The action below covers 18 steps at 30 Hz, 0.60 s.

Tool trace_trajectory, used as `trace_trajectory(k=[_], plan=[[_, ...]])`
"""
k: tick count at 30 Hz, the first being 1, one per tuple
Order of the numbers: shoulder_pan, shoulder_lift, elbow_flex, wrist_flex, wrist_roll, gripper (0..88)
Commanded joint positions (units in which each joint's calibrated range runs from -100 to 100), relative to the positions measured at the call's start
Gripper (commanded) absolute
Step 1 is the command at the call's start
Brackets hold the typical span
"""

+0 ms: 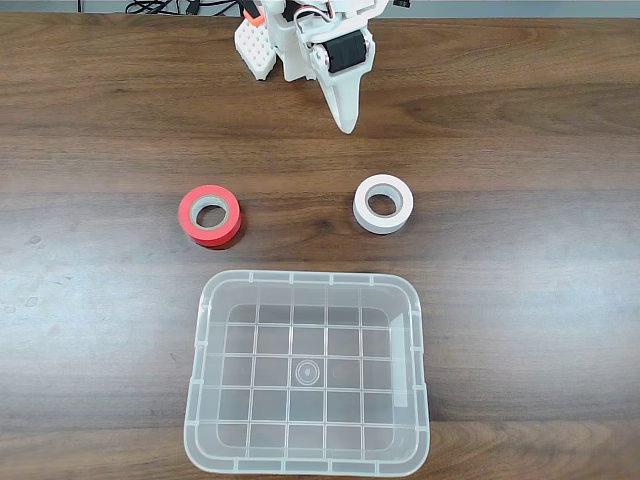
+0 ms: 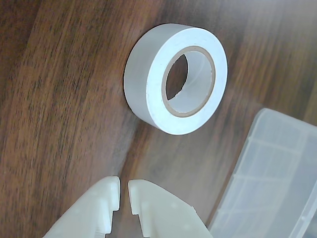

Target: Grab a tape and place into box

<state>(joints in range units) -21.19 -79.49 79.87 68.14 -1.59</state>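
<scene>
Nearest the fixed camera, on the dark wood-grain bench (image 1: 90, 300), sits the large clear plastic rectangular box (image 1: 306, 463) with a grid-patterned bottom, holding nothing. Beyond it lie two rolls, well apart: a red-orange roll with a grey core (image 1: 210, 215) on the left and the small white roll of tape (image 1: 384, 204) on the right, flat on the bench outside the box. Farthest back, the white two-finger tool (image 2: 124, 194) is fully closed, its tips together, gripping nothing, short of the tape.
</scene>
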Motion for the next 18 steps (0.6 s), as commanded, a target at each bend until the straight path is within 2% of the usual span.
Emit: trace_trajectory(k=[1, 12, 18], plan=[[0.05, 12.47, -13.25, -4.01, -0.52, 1.3], [-0.25, 40.23, -37.43, -4.09, 0.06, 1.3], [-0.39, 53.75, -47.42, -4.95, 2.80, 1.3]])
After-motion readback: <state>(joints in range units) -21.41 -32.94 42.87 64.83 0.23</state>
